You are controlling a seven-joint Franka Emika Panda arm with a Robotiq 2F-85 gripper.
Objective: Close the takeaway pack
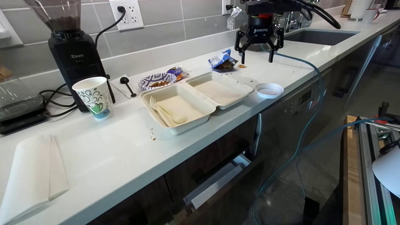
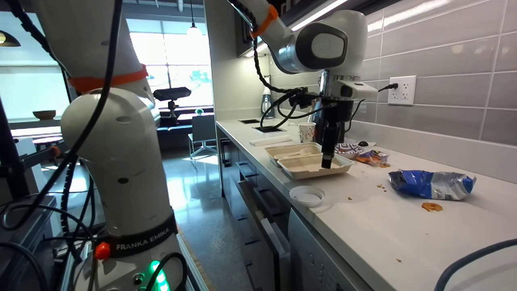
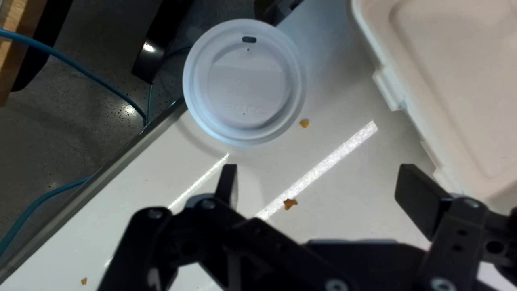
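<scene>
Pack (image 1: 201, 100): one, lying open on counter (image 1: 118, 162), both halves face up, near counter edge. Gripper (image 1: 257, 61): one, jaws spread wide, holding nothing, hanging above counter, apart from pack. Fork (image 1: 154, 105) and spoon (image 1: 179, 118): loose in one half; if either rides above rim, likely to block closing. Cup lid (image 1: 269, 90): just beside pack's other half, by edge; low pass could knock it off. Pack probably light: sideways push may slide it over edge instead of folding hinge.

Counter (image 1: 118, 150), near front edge: 1 white lid (image 3: 247, 87). Near back edge: 1 blue bag (image 2: 422, 184), 1 patterned bowl (image 1: 156, 77) containing food (image 1: 159, 83), 1 black grinder (image 1: 75, 64) with 1 paper cup (image 1: 94, 98) just beside.
</scene>
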